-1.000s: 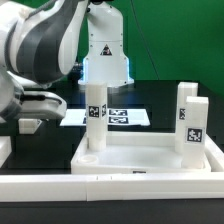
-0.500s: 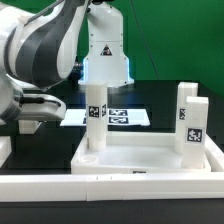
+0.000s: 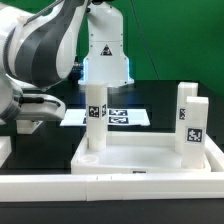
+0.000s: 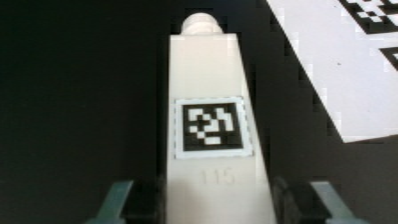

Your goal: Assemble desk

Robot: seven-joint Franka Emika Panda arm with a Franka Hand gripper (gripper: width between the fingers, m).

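The white desk top (image 3: 140, 166) lies at the front of the exterior view with its raised rim up. Three white tagged legs stand upright in it: one toward the exterior view's left (image 3: 96, 118) and two on the right (image 3: 186, 104) (image 3: 194, 128). A fourth white leg (image 4: 214, 110) with a black-and-white tag lies flat on the black table in the wrist view. My gripper (image 4: 221, 198) straddles its near end, closed, with a finger against each side of the leg. In the exterior view my hand (image 3: 30, 118) is low at the left, and that leg is mostly hidden.
The marker board (image 3: 112, 117) lies flat behind the desk top and shows in the wrist view (image 4: 338, 60) beside the lying leg. A long low white border rail (image 3: 60, 186) runs along the front. The robot base (image 3: 104, 50) stands at the back.
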